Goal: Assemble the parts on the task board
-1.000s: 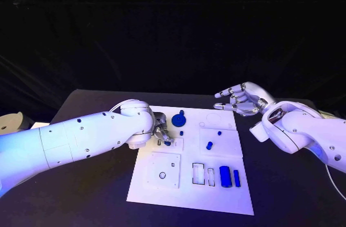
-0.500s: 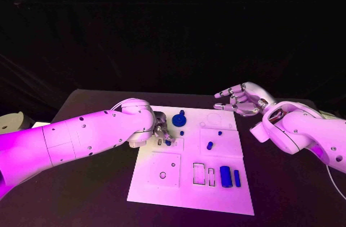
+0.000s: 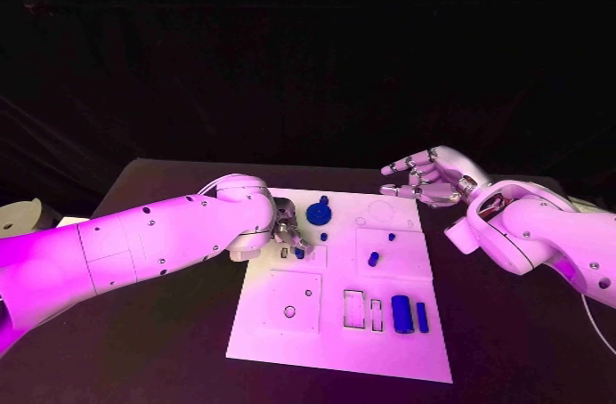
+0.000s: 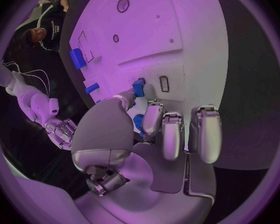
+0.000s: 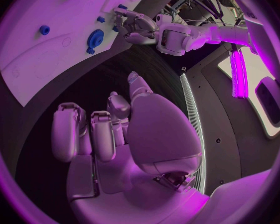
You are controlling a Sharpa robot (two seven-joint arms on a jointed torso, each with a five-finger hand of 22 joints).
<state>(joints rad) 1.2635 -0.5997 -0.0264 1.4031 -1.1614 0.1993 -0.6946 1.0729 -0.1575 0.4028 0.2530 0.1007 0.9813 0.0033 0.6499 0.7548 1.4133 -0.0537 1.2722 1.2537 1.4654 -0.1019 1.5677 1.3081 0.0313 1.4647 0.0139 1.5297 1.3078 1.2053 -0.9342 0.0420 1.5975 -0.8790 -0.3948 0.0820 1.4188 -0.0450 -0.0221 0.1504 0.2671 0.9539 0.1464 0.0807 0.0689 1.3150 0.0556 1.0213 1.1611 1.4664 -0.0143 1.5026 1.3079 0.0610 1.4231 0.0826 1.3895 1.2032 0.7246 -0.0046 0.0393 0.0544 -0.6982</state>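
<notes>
Left hand [image 3: 285, 227] pinches a small blue part [image 4: 139, 88] at its fingertips, over the task board [image 3: 336, 333]; seating it comes next. Right hand [image 3: 430, 177] idle, fingers apart.

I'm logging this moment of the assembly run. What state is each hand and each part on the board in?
Left silver hand: pinching a small blue block at the white task board.
Right silver hand: holding nothing, fingers apart, raised beyond the board's far corner.
Blue disc with knob: lying on the board.
Large blue cylinder: lying flat, untouched.
Slim blue bar: lying beside it.
</notes>
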